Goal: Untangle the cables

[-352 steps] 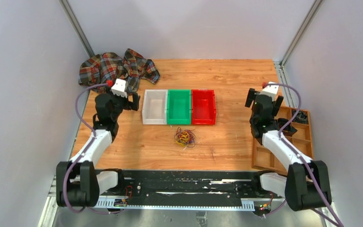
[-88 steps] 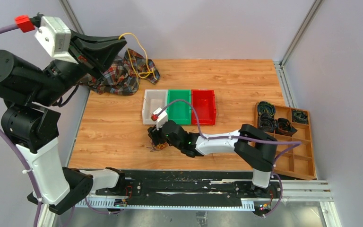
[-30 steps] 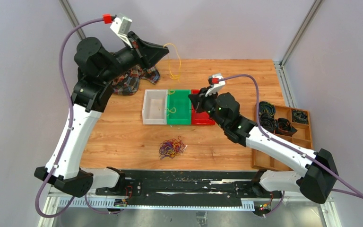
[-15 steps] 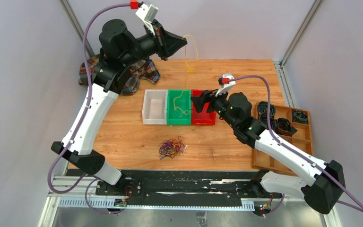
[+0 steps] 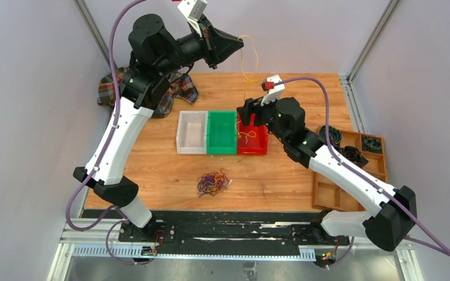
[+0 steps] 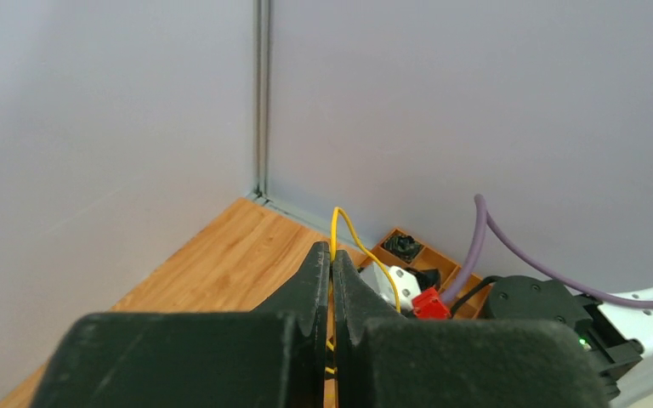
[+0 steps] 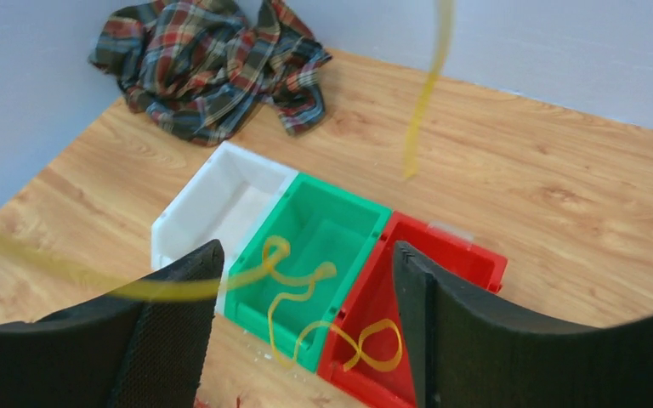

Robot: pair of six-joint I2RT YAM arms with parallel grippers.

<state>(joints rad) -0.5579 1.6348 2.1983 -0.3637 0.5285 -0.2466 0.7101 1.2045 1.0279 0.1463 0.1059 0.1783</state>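
Note:
My left gripper [image 5: 241,44] is raised high over the back of the table, shut on one yellow cable [image 5: 246,136]. That cable hangs down, and its loose lower end curls in the red bin [image 5: 262,143]. In the left wrist view the yellow cable [image 6: 333,229] loops up out of my shut left gripper [image 6: 332,248]. My right gripper [image 5: 248,117] hovers open over the red bin. Its own view shows the right gripper [image 7: 306,255] with nothing clamped and the yellow cable [image 7: 428,85] dangling blurred in front. The remaining cables [image 5: 212,182] lie tangled on the table near the front.
A white bin [image 5: 183,140] and a green bin [image 5: 211,146] stand in a row left of the red one. A plaid cloth [image 5: 176,88] lies at the back left. A wooden tray [image 5: 328,196] holding black coils sits at the right edge. Walls close in on three sides.
My left arm has swung right with the yellow cable, dragging its lower end from the green bin to the red bin. My right gripper has opened and shifted slightly.

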